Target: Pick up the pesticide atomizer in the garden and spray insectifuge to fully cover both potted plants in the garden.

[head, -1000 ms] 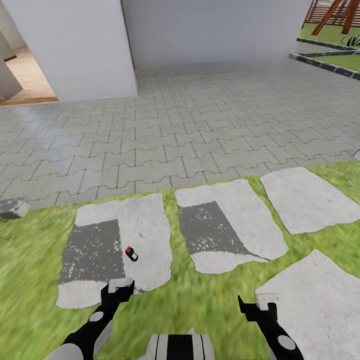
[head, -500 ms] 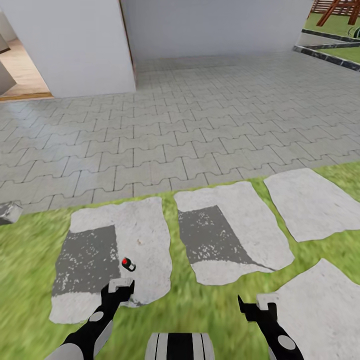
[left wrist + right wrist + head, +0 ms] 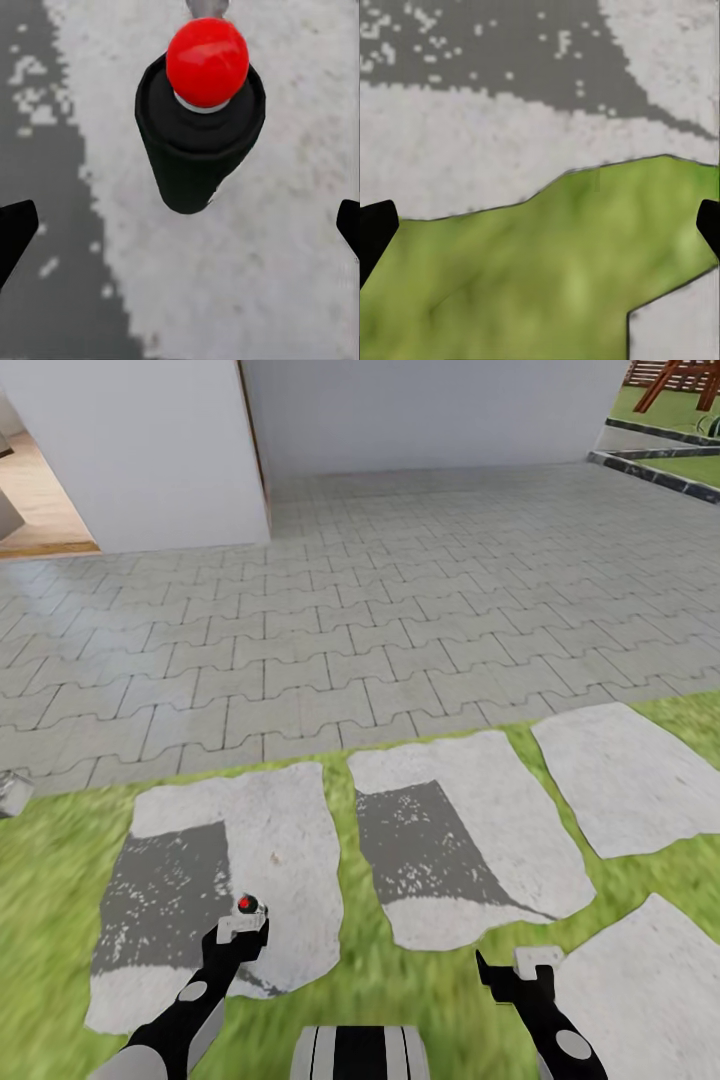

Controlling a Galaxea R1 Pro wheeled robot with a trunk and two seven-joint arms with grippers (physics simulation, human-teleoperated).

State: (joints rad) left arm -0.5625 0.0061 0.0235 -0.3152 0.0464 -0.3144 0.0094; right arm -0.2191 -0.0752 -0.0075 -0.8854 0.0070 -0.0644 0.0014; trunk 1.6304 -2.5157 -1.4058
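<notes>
Grey interlocking paving runs from a white wall to a lawn set with pale stepping stones — one carries the pesticide atomizer, a small black bottle with a red tip, standing upright. Since a second ago the view has crept forward, so the bottle now sits just ahead of the left gripper. Both arms reach low and forward — left jaws wide apart with the bottle ahead between them, right gripper open and empty over grass.

Bare stepping stone (nothing crowding) surrounds the pesticide atomizer.
</notes>
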